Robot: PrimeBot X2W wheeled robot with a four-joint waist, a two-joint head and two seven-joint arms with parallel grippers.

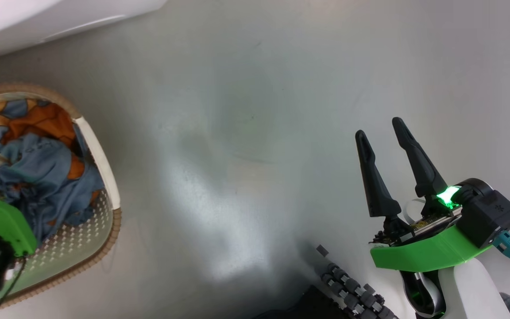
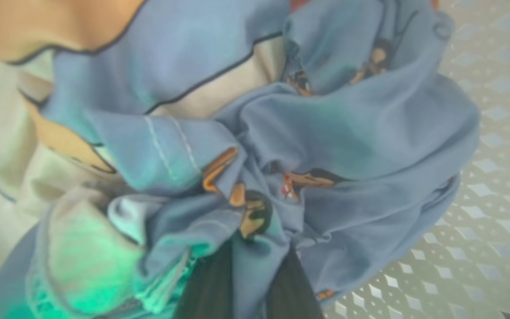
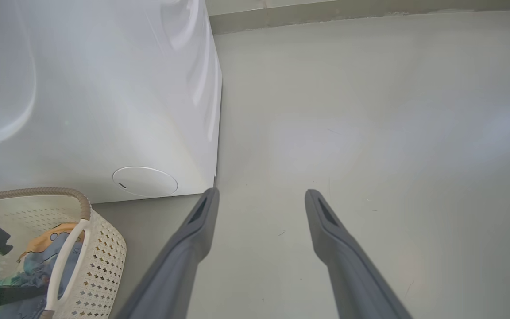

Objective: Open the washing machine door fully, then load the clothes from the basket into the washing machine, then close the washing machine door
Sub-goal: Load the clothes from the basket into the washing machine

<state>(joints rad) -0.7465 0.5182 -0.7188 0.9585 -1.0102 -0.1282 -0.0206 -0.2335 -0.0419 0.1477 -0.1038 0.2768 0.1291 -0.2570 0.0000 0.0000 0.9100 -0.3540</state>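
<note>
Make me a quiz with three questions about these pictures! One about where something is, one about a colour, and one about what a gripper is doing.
1. Where does the basket stand?
A. On the floor by the washing machine
B. On top of the machine
C. On a chair

2. What colour are the clothes that the left gripper pinches?
A. Red
B. Light blue
C. Black

3. How is the right gripper?
A. Shut on a sock
B. Open and empty
C. Lifting a bottle

Answers:
1 A: the right wrist view shows it on the floor at the machine's front.
2 B: blue fabric sits between the dark fingers.
3 B: its jaws stand apart above the floor.
</note>
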